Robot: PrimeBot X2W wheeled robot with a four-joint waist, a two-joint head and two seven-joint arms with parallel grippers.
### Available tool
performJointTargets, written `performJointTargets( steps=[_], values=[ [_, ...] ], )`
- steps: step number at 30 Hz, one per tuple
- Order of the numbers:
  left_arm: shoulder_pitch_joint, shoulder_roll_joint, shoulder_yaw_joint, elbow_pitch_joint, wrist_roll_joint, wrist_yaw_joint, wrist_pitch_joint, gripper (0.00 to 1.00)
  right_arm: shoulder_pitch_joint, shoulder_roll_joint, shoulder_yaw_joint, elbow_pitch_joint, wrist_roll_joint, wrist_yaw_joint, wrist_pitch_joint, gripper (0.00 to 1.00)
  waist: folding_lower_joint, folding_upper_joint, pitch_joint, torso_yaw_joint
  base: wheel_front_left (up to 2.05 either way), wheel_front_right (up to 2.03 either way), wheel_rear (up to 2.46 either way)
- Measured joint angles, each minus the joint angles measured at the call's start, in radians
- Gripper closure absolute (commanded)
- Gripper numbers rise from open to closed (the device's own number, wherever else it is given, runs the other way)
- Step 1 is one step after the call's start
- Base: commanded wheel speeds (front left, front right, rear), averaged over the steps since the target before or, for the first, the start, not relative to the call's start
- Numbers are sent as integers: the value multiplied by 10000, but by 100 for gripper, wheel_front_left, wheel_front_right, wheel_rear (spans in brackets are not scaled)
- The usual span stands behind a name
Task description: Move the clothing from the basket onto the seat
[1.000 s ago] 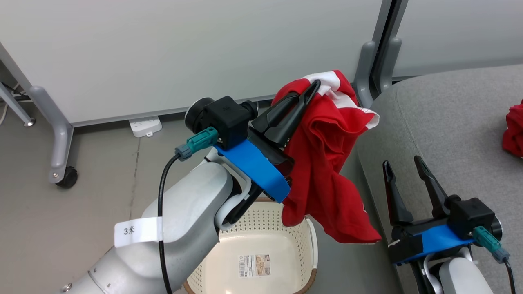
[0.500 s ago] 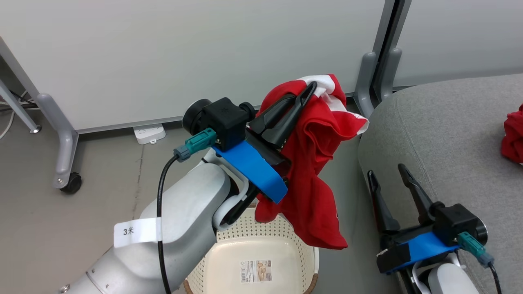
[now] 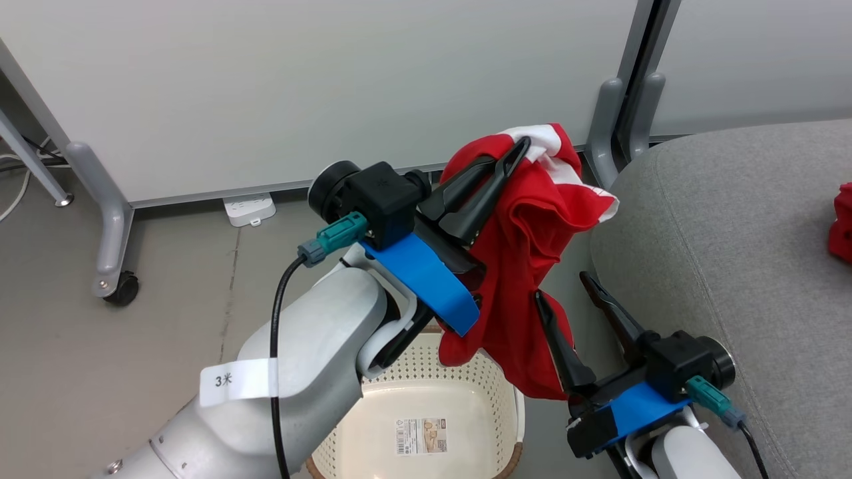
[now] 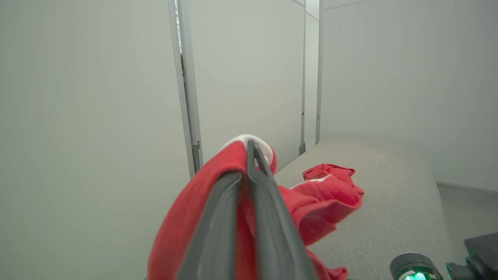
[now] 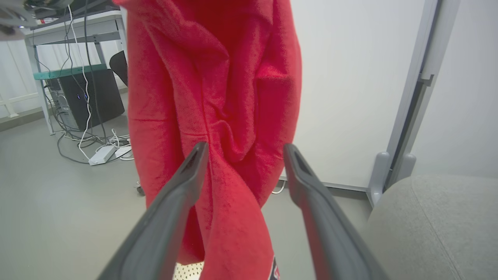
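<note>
Nearest, the right pincer stands with its two fingers apart, and the right wrist view shows them on either side of the hanging red cloth, clamped on nothing. Whether a finger brushes the fabric cannot be told. Below it, the basket sits on the floor. The part of its bottom that shows carries a label sticker and no cloth.

Above the basket, the held garment hangs in a long fold, its lowest corner over the basket's right rim. The left pincer is together on the top of it, where the white trim bunches.

The step in hand looks like the right pincer taking hold of the hanging cloth, before the carry across to the seat, just beside the garment on the right. To do both well:

- Keep the grip firm and high, so the trailing hem passes over the cushion's rounded edge and does not drag.
- The right pincer should take a real fold of the lower cloth, because an open finger could snag it.
- Let go well in from the edge, so the soft cloth does not slide off.

Farthest, the other garment lies crumpled on the seat and marks a sound place to drop this one.
</note>
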State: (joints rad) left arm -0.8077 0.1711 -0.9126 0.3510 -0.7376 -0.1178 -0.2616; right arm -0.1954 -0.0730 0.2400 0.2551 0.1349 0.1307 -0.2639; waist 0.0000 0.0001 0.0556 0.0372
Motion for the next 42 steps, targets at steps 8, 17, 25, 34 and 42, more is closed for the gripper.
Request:
performJointTargets(
  steps=[8,17,25,34,42],
  values=[
    [-158,-171,-134,-21,75,0,0,100,-817,-46,913,627,88,0,0,0,1,0,156,133,0,0,0],
    [-417,-314,-337,-19,104,-21,0,100,-2290,35,1317,2088,46,0,0,0,1,0,433,357,0,0,0],
    [-527,-364,-391,-13,159,-58,0,100,-2980,169,1085,2917,-19,0,0,0,1,-1,528,416,0,0,0],
    [-532,-399,-407,31,159,-61,0,100,-3147,211,1198,3114,288,0,0,100,1,0,478,403,0,0,0],
    [-532,-405,-374,73,159,-63,0,100,-3139,215,1200,3097,357,0,0,100,1,0,480,360,0,0,0]
  ],
)
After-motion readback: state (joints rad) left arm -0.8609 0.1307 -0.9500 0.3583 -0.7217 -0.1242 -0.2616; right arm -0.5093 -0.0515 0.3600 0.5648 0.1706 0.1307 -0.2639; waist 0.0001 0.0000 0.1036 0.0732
